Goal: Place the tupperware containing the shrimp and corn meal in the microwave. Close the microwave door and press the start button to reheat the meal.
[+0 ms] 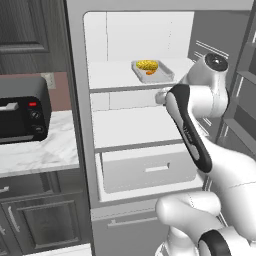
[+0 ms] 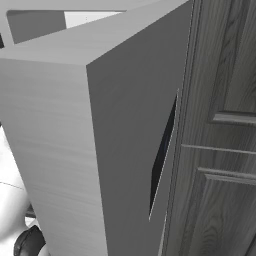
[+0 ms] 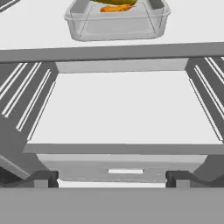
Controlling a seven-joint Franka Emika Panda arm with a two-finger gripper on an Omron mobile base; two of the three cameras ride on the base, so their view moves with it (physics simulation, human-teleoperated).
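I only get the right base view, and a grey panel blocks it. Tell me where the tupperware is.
Observer: The tupperware sits on the upper shelf of the open fridge, with the shrimp and corn meal inside it.
Operator: Report the gripper.
Observer: In the hand view the gripper is open. It points at the lower shelf under the tupperware and touches nothing.
Operator: Name what stands left of the fridge.
Observer: A black toaster oven with a red button stands on the marble counter.
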